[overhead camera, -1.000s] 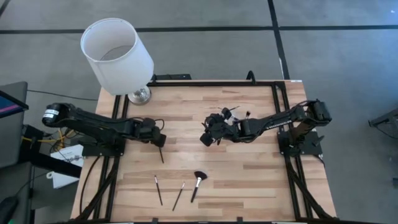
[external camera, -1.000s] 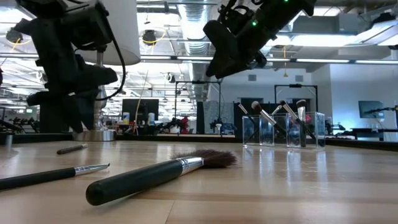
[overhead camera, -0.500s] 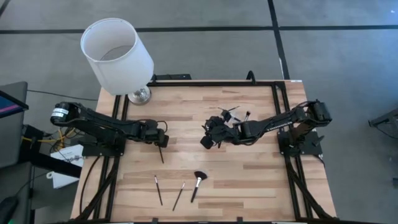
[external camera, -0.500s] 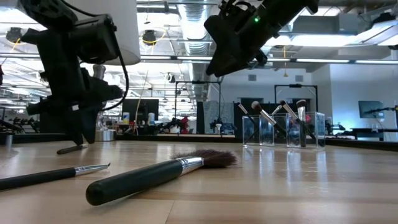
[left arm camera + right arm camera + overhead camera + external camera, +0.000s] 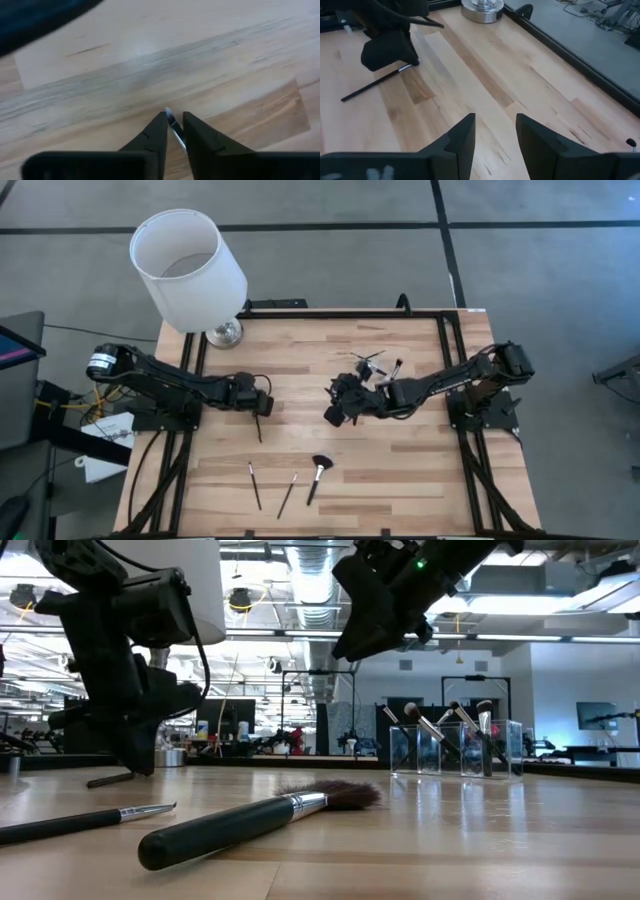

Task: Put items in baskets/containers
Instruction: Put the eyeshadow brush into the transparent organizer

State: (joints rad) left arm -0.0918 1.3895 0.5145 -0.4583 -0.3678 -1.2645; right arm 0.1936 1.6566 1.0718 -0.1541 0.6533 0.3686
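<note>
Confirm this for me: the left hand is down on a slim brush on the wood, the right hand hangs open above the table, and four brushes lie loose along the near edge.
Not quite: three brushes lie along the near edge, not four. The high view shows two slim brushes and a fluffy-headed brush. The rest stands: the left hand is down on a slim brush, and the right hand hangs open above the table.
</note>
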